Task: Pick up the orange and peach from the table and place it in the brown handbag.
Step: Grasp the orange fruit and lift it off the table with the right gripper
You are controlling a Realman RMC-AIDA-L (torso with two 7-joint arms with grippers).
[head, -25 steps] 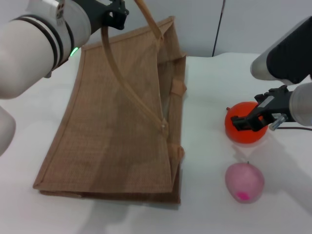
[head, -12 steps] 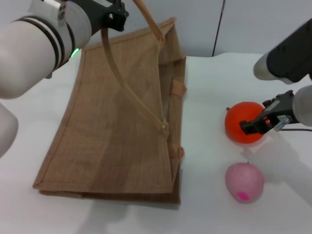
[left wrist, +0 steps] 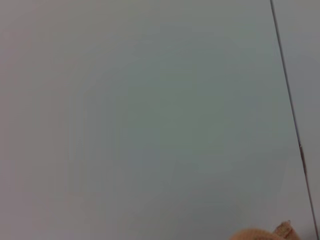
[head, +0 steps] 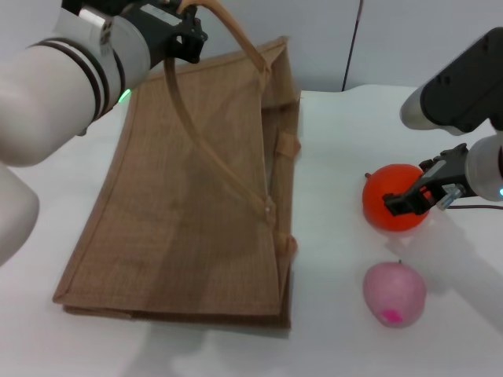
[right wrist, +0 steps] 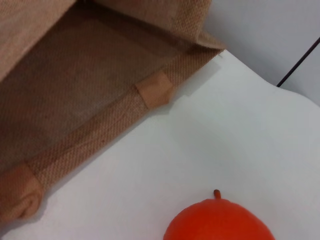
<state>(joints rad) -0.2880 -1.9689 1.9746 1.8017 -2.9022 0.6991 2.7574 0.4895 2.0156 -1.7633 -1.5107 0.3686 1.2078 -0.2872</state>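
Note:
The orange (head: 383, 210) sits on the white table (head: 338, 133) at the right, and it also fills the lower edge of the right wrist view as the orange (right wrist: 220, 224). My right gripper (head: 410, 198) is open at the orange's right side, one dark finger lying across its front. The pink peach (head: 394, 293) rests just nearer me, untouched. The brown handbag (head: 189, 212) lies at the left with its mouth (right wrist: 90, 85) turned toward the fruit. My left gripper (head: 185, 30) is shut on one long handle (head: 212, 149), holding it raised above the bag.
A grey wall with a dark vertical seam (head: 352, 47) stands behind the table. A dark cable (head: 471, 207) trails off right of the orange. The left wrist view shows mostly wall, with a tan scrap (left wrist: 260, 234) at its lower edge.
My right gripper slid from over the orange's middle to its right side. My left arm shifted slightly down with the handle. Both fruits stayed in place.

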